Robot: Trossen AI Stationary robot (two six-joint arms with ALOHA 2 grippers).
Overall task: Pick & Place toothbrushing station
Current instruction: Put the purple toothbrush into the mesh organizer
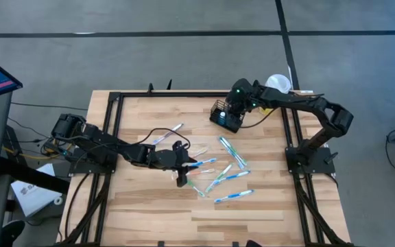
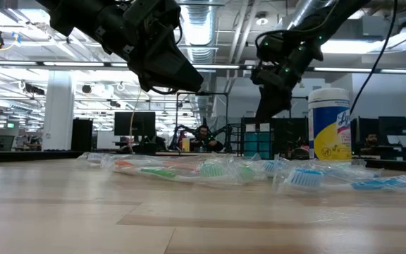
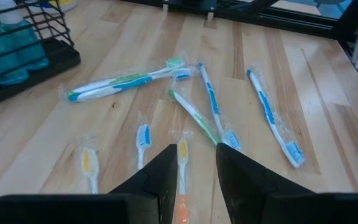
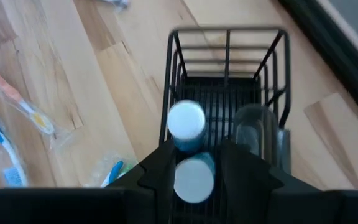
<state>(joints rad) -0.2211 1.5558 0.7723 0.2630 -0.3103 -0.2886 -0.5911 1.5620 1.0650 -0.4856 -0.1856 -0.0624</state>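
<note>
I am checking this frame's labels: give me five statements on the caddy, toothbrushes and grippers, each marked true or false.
1. The right gripper is over the caddy. True.
2. The caddy is empty. False: the right wrist view shows white-capped blue bottles inside it.
3. The toothbrushes lie loose on the table. True.
4. The left gripper is shut on a toothbrush. False: its fingers stand apart above an orange-handled toothbrush lying on the table.
5. The canister lies on its side among the toothbrushes. False: it stands upright at the table's far edge.
</note>
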